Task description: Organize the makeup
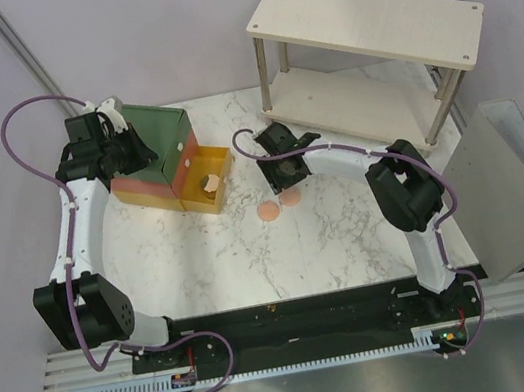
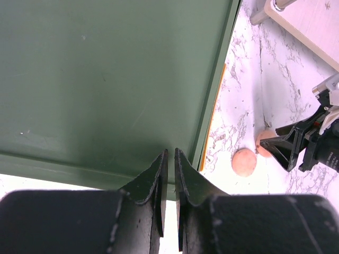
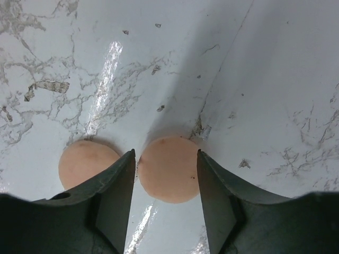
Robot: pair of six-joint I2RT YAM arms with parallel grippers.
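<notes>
Two pink round discs of the makeup lie side by side on the marble table. My right gripper [image 3: 166, 153] is open and reaches down over one disc [image 3: 169, 169], a finger on each side of it and close to its edges. The other disc [image 3: 85, 161] lies just outside the left finger. The top view shows the right gripper [image 1: 287, 183] over the straddled disc [image 1: 290, 197], with the other disc [image 1: 270, 212] beside it. My left gripper [image 2: 170, 153] is shut, with only a thin slit between its fingers, and sits against the green top of the drawer box [image 2: 106, 79]. Nothing is in it.
The drawer box [image 1: 155, 134] stands at the back left. Its yellow drawer [image 1: 221, 163] is pulled open toward the discs, and a small tan item [image 1: 209, 182] lies inside. A wooden two-level shelf [image 1: 364, 26] stands at the back right. A tilted metal sheet [image 1: 510, 193] is at the right edge.
</notes>
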